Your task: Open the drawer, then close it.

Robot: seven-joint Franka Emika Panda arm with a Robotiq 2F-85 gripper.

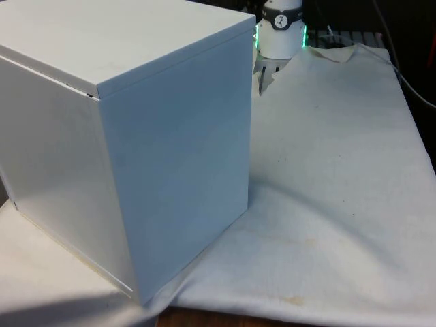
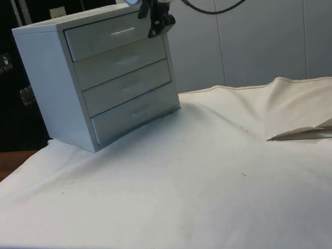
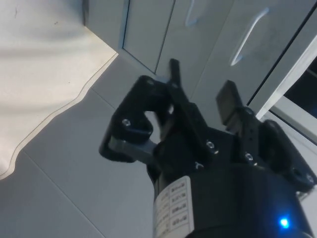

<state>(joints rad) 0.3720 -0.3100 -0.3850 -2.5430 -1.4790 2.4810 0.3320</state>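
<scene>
Drawers first: the white chest of drawers (image 2: 99,78) sits on the white cloth (image 2: 218,172) near one end of the table, four drawers stacked top to bottom, all pushed in flush as far as I can see. Each front is wider than tall, running flat across the chest, with a slim pale handle (image 2: 123,31) lying the same way. From the side view the fronts face out over the open stretch of cloth, angled a bit toward that camera. In the front view the chest (image 1: 129,150) turns its plain back and side, taking up that view's left.

The black gripper (image 2: 157,25) hangs up by the top drawer's (image 2: 115,37) right-hand end, just beside the chest's upper corner. I can't say if it touches. In the wrist view the fingers (image 3: 176,82) sit apart with a clear gap, nothing between them, pointing at the drawer fronts and a handle (image 3: 250,37).

Further out, the cloth bunches up into a ridge, and a folded-over flap (image 2: 315,132) lies well away from the chest. Nothing sits on the cloth in front of the drawers.
</scene>
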